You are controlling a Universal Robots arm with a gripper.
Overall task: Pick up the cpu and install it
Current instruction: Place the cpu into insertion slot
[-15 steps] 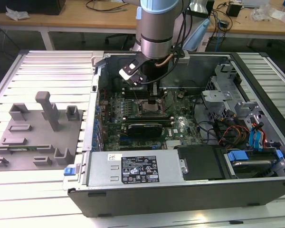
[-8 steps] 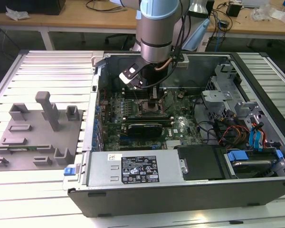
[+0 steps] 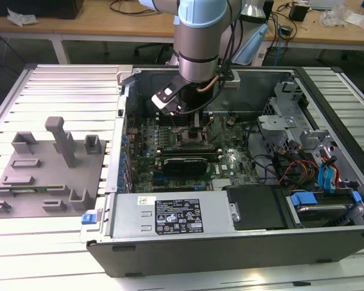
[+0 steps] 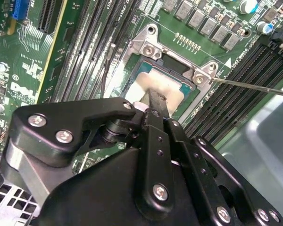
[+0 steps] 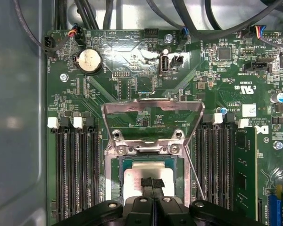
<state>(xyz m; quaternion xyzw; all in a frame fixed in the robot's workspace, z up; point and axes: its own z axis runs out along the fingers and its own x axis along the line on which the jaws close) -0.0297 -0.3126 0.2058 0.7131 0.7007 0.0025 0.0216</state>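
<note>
The cpu (image 5: 132, 182) (image 4: 155, 84) lies flat in the motherboard socket, its silver-white top showing inside the metal frame. The socket's load plate (image 5: 151, 117) stands swung open behind it. My gripper (image 5: 152, 184) (image 4: 155, 100) hangs straight over the socket, inside the open computer case. Its two black fingers are pressed together, and their tips are at the middle of the cpu's top. I cannot tell whether they touch it. In the exterior view my gripper (image 3: 196, 128) reaches down from the arm to the board's centre.
Memory slots (image 5: 75, 174) flank the socket, with one module (image 5: 245, 174) seated. The thin socket lever (image 4: 254, 86) sticks out sideways. The case holds a power supply (image 3: 170, 215), cables and drive bays (image 3: 315, 182). A grey plastic fixture (image 3: 48, 163) sits at the exterior view's left.
</note>
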